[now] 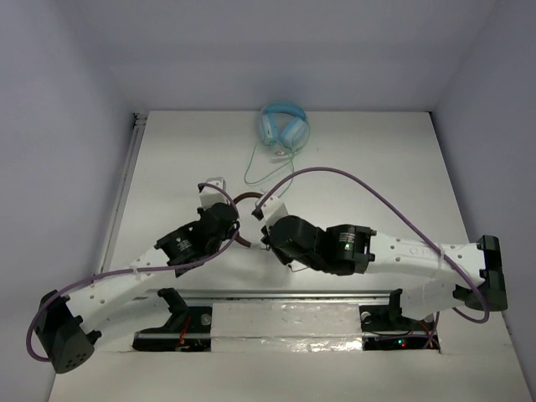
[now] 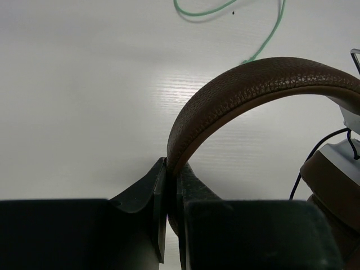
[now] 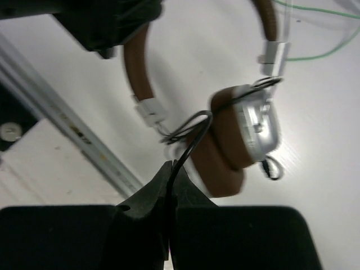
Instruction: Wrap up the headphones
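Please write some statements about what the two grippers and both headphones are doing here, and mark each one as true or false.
1. The left gripper is shut on the brown headband. True.
2. The right gripper is open and empty. False: it is shut on the thin dark cable.
3. The light blue headphones lie far from both grippers. True.
4. The silver earcup sits inside the left gripper. False: that gripper holds only the headband.
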`<action>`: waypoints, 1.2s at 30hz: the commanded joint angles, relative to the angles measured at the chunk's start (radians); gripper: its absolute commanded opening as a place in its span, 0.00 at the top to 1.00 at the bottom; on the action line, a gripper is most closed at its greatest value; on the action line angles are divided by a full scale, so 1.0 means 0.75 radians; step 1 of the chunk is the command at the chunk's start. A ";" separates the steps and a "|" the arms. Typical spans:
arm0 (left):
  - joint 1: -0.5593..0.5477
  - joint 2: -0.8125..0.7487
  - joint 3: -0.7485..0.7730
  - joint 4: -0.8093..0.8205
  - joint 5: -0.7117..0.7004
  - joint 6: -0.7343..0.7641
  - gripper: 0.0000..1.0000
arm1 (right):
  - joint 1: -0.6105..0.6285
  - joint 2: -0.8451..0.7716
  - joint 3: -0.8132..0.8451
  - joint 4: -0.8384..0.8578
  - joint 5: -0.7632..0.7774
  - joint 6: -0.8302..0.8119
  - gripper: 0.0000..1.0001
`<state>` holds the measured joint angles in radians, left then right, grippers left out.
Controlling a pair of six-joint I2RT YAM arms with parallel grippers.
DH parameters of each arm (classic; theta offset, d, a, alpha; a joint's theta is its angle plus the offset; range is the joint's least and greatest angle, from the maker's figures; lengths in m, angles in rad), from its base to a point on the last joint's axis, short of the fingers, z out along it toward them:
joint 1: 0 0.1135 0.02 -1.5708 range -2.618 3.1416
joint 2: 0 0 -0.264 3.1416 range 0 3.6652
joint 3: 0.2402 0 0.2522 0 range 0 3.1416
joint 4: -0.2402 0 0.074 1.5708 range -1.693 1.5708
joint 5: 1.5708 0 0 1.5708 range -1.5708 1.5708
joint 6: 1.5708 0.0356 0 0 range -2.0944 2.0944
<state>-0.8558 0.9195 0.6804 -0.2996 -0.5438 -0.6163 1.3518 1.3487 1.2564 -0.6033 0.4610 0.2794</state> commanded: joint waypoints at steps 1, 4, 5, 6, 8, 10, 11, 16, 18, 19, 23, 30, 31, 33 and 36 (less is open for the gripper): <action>-0.002 -0.062 -0.005 0.013 0.024 -0.029 1.00 | -0.045 -0.035 0.076 -0.134 0.136 -0.115 1.00; -0.002 -0.064 -0.005 -0.001 0.062 -0.035 1.00 | -0.080 -0.045 0.049 -0.143 0.185 -0.133 1.00; -0.002 -0.070 -0.007 -0.005 0.087 -0.025 1.00 | -0.104 -0.056 0.041 -0.143 0.207 -0.133 1.00; -0.002 -0.081 -0.011 0.003 0.109 -0.011 1.00 | -0.119 -0.066 0.012 -0.110 0.266 -0.141 1.00; -0.002 -0.079 -0.015 0.023 0.195 0.008 1.00 | -0.152 -0.074 -0.012 -0.071 0.340 -0.141 1.00; -0.002 -0.056 -0.005 0.017 0.226 0.026 1.00 | -0.166 -0.068 -0.039 -0.022 0.383 -0.156 1.00; -0.002 -0.050 -0.005 0.017 0.244 0.028 1.00 | -0.178 -0.060 -0.047 -0.002 0.420 -0.162 1.00; -0.002 -0.083 0.015 0.023 0.328 0.063 1.00 | -0.205 -0.037 -0.059 0.035 0.553 -0.170 1.00; -0.002 -0.117 0.015 0.042 0.357 0.067 1.00 | -0.223 -0.045 -0.090 0.068 0.612 -0.166 1.00; -0.002 -0.128 -0.005 0.062 0.371 0.071 1.00 | -0.254 -0.052 -0.102 0.076 0.619 -0.162 0.99; -0.002 -0.124 -0.011 0.144 0.496 0.079 1.00 | -0.305 -0.056 -0.141 0.113 0.611 -0.078 0.93; 0.153 -0.234 0.044 0.189 0.688 0.096 1.00 | -0.401 -0.225 -0.276 0.307 0.280 0.002 0.84; 0.171 -0.236 0.050 0.201 0.715 0.098 1.00 | -0.418 -0.260 -0.319 0.338 0.226 0.004 0.83; 0.222 -0.238 0.050 0.226 0.825 0.100 1.00 | -0.444 -0.360 -0.356 0.448 0.084 0.010 0.80; 0.264 -0.240 0.044 0.283 0.931 0.085 1.00 | -0.481 -0.444 -0.450 0.607 -0.121 0.026 0.77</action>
<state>-0.6823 0.7643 0.6678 -0.2108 0.0067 -0.5388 1.0164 1.0725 0.9531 -0.3447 0.5446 0.2703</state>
